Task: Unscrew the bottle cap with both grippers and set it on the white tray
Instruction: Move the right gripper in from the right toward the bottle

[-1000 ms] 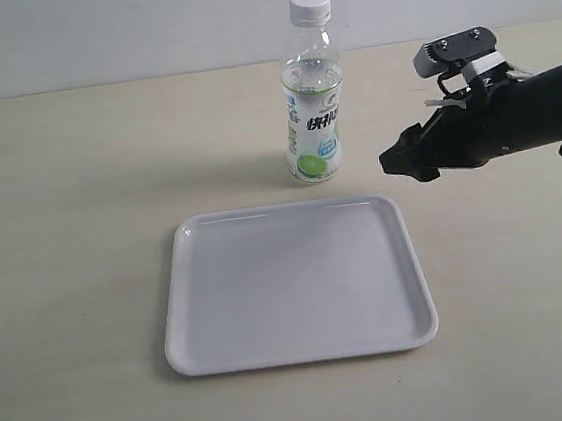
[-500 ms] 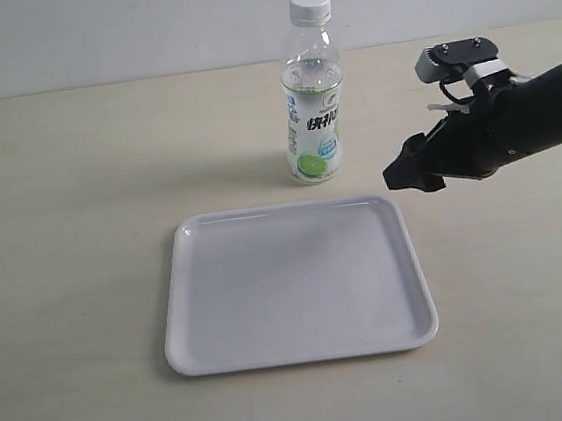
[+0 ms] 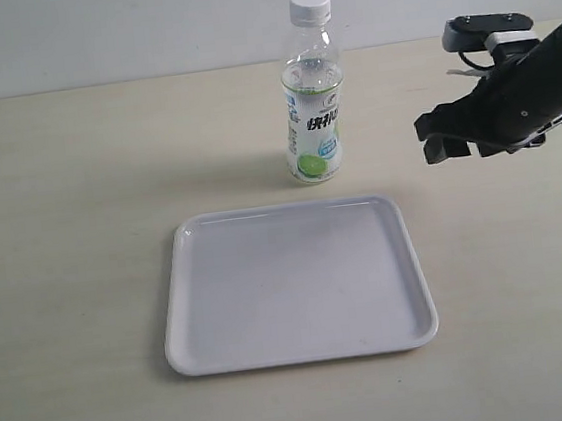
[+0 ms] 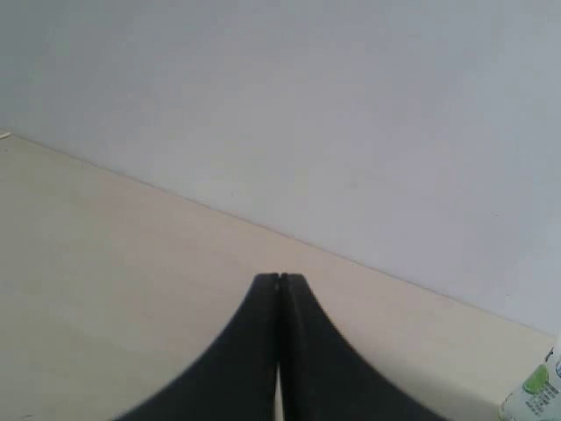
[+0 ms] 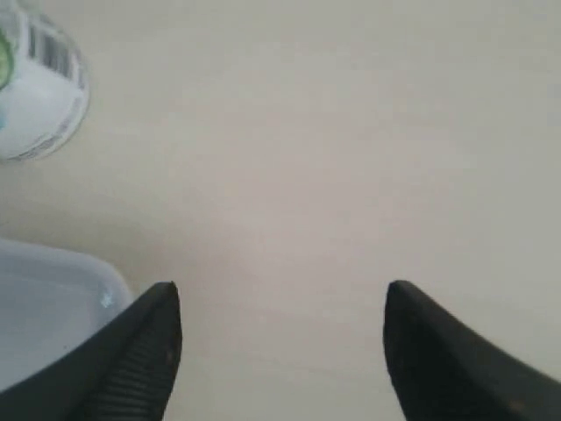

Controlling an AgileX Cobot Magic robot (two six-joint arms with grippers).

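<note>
Bottle cap [image 3: 310, 5] atop upright bottle [image 3: 314, 116], just behind white tray [image 3: 294, 285]

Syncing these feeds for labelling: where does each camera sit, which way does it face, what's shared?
Exterior view: off the arms, looking over the flat white plastic tray at the clear plastic bottle; black right gripper shows.
Left wrist view: behind the shut black left gripper, facing the wall.
Right wrist view: behind the open right gripper, facing down at the beige table.
All show the bottle.
</note>
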